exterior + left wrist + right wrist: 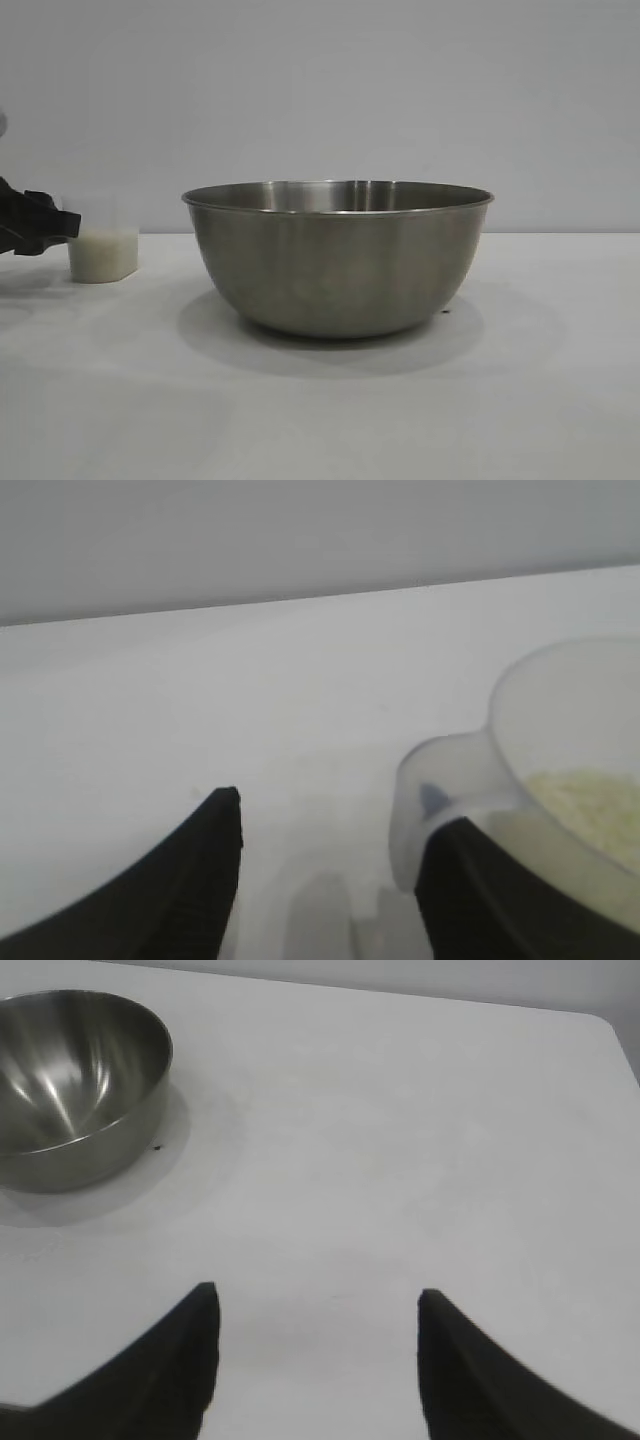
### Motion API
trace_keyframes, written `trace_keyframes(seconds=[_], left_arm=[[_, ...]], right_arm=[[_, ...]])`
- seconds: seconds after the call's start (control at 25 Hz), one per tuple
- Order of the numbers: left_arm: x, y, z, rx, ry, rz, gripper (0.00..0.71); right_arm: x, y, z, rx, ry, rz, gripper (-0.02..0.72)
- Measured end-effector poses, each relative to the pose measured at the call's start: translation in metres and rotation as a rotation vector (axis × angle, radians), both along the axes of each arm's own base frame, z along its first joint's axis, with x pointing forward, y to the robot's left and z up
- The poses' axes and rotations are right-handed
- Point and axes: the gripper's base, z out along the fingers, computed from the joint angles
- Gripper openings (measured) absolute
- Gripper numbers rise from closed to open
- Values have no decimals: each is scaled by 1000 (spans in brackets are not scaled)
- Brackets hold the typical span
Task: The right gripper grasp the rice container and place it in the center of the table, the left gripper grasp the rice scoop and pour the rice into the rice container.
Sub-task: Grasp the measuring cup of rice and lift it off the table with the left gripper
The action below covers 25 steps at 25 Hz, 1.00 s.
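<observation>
The rice container (337,258) stands upright in the middle of the white worktop (520,400), its rolled rim level and its inside bare in the right wrist view.

At the left edge of the exterior view the rice scoop (102,250) sits on the worktop, well apart from the container, with the rice (102,255) filling its lower part. The left gripper (330,825) is low beside it, its jaws apart. In the left wrist view one finger lies under the scoop's small side handle, right against the cup wall, while the other finger stands clear over bare worktop; the jaws do not clamp the scoop.

The right gripper (312,1300) hovers over open worktop, away from the container, jaws apart and holding nothing.
</observation>
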Motion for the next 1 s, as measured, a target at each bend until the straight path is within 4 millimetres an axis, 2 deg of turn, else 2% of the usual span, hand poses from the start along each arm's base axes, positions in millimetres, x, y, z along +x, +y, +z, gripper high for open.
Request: trace_keyframes(seconds=[0.04, 0.4, 0.76, 0.84, 1.0], left_arm=[[1, 0, 1, 0, -4, 0, 327], [5, 0, 2, -20, -13, 4, 0], [5, 0, 3, -30, -13, 6, 0], [6, 0, 9, -29, -24, 4, 0], [7, 0, 33, -32, -84, 2, 0]], right_arm=[[0, 0, 0, 0, 0, 0, 378], [0, 0, 0, 0, 0, 0, 378], [0, 0, 0, 0, 0, 0, 378], [0, 0, 0, 0, 0, 0, 378], [0, 0, 0, 0, 0, 0, 378]])
